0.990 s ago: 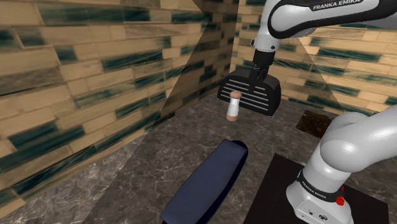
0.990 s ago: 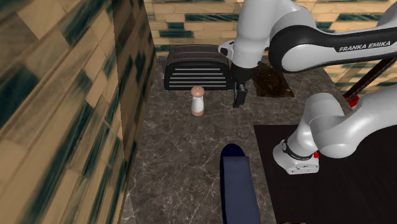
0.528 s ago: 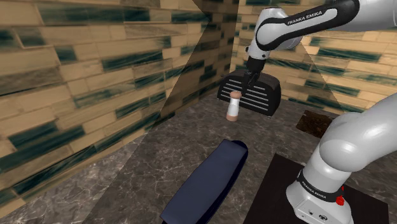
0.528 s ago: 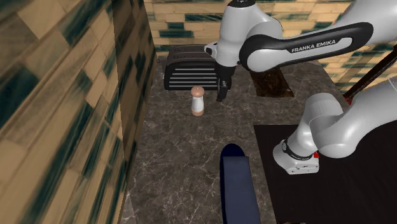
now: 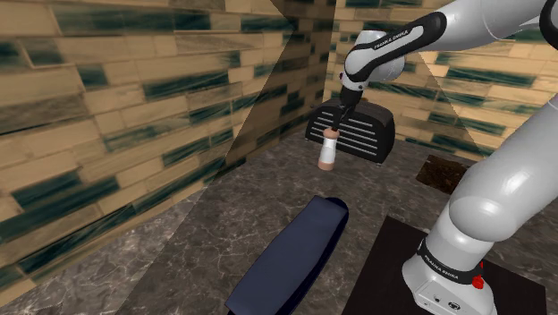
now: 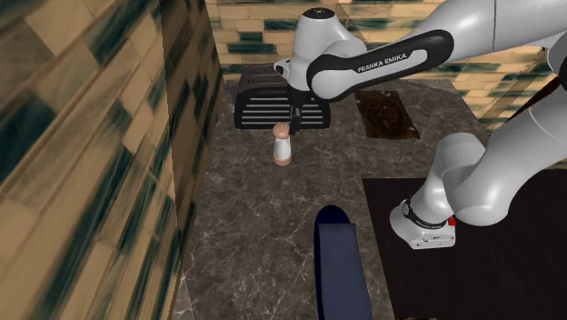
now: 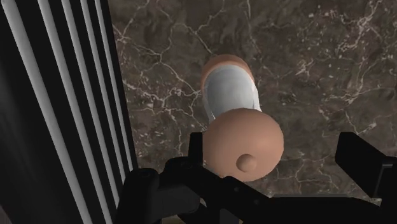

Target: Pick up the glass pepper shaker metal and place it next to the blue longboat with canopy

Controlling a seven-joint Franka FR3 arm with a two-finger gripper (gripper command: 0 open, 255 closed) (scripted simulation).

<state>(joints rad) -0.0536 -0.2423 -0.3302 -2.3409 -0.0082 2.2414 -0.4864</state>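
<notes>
In the shoulder view, the pepper shaker (image 5: 328, 150) stood upright on the dark marbled countertop (image 5: 224, 224). It had a pale, whitish body between a tan base and a rounded tan cap. It stood just in front of a black ribbed appliance (image 5: 362, 134), well apart from the blue boat (image 5: 295, 255) lying nearer the camera. The gripper (image 5: 339, 119) hung close over the cap. Half a second earlier it had been higher and further toward that view's right, and the shaker and boat had not shifted.

In the second exterior view, we saw the same shaker (image 6: 283, 145) with its tan dome, light middle and tan foot. It was on the countertop (image 6: 254, 209) before the appliance (image 6: 263, 105), with the boat (image 6: 341, 268) far down the surface. The gripper (image 6: 293, 121) was just beside and above the cap, whereas earlier it had stood clearly off toward that view's right.

In the wrist view, we looked down on the shaker (image 7: 238, 121). Its tan cap carried a small knob, and the pale body ran down to the tan base on the marbled countertop (image 7: 305, 63), next to the appliance's ribs (image 7: 70, 95). The gripper (image 7: 277, 149) was spread wide. Its fingers (image 7: 359, 156) stood apart on either side of the cap and did not clasp it.
</notes>
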